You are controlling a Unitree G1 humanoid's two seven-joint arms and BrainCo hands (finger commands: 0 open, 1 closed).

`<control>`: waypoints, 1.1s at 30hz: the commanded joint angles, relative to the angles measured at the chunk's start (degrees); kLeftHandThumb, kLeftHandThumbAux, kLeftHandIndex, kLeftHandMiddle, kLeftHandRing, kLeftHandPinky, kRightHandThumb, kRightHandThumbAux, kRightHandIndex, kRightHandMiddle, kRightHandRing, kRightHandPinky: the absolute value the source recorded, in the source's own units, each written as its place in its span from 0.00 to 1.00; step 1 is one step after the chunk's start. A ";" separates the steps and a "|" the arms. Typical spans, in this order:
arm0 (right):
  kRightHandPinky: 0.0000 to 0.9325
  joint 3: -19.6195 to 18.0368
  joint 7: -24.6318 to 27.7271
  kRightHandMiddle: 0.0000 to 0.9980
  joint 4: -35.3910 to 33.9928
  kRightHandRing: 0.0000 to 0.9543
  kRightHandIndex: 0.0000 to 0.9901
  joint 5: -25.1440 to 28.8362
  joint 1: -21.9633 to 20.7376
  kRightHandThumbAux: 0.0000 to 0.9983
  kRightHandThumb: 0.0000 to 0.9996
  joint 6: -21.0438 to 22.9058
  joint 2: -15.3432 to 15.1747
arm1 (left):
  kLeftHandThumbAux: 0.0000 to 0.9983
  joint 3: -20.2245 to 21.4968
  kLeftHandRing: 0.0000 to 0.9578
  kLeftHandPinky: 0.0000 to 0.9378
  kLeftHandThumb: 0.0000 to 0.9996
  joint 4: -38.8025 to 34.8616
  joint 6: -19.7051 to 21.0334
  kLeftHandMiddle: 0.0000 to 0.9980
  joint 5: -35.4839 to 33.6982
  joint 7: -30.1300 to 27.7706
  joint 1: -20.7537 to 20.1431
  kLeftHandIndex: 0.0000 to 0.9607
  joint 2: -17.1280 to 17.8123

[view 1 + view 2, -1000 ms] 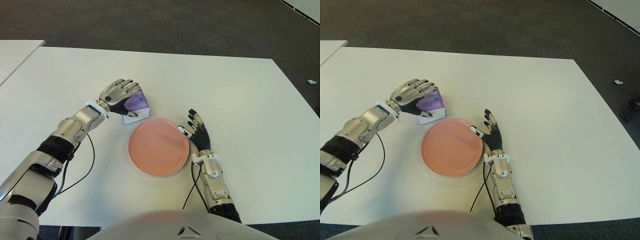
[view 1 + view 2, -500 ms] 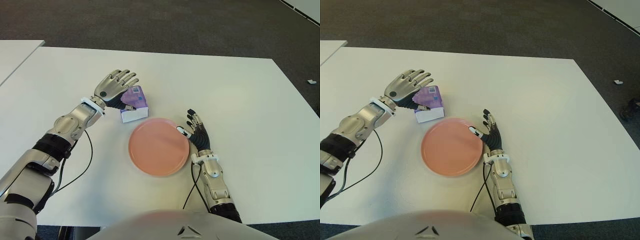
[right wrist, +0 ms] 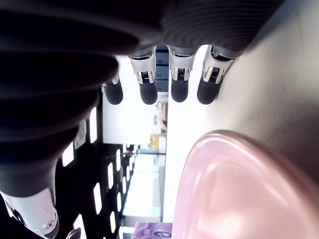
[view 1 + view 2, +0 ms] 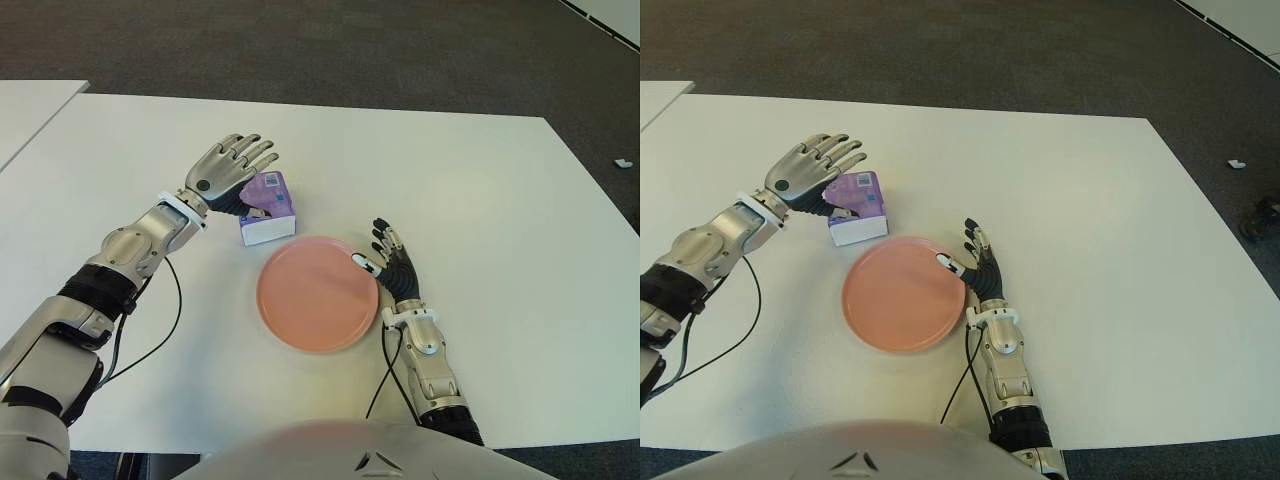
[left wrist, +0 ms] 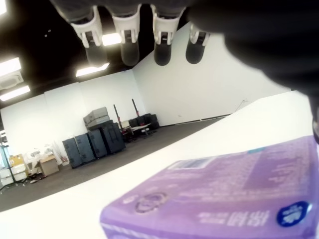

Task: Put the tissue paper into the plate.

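The tissue paper (image 4: pixel 268 203) lies long axis away from the robot, left hand (image 4: pixel 228 170) fingers spread, empty.

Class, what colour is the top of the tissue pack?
The tissue pack is purple on top, with a white side; clearest in the left wrist view.

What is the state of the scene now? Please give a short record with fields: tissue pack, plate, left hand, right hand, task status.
tissue pack: purple pack on the white table, just beyond the plate, not in it
plate: pink plate, empty
left hand: left hand at the pack's left side, fingers spread, no grasp
right hand: right hand at the plate's right rim, fingers extended
task status: not done
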 commanded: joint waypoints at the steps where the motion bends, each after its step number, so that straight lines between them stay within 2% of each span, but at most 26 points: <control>1: 0.00 0.04 0.79 0.02 3.33 0.00 0.00 0.66 2.80 0.69 0.00 4.31 -0.14 | 0.36 -0.26 0.00 0.00 0.01 -0.07 -1.97 0.00 -1.07 -2.58 0.66 0.00 0.72; 8: 0.00 -0.22 0.75 0.02 3.18 0.00 0.00 0.92 2.88 0.68 0.00 4.32 -0.01 | 0.36 -0.81 0.00 0.00 0.01 0.08 -3.86 0.00 -2.67 -8.16 0.66 0.00 0.47; 14: 0.00 -0.23 0.57 0.03 3.09 0.00 0.00 0.80 2.92 0.68 0.00 4.35 0.05 | 0.35 -1.27 0.00 0.00 0.00 0.96 -3.97 0.00 -2.42 -10.43 0.53 0.00 -0.24; 33: 0.00 -0.19 0.54 0.03 2.38 0.00 0.00 0.67 3.31 0.66 0.00 5.08 0.06 | 0.36 -4.77 0.00 0.00 0.00 9.29 -3.83 0.00 -0.79 -10.25 -2.61 0.00 -3.63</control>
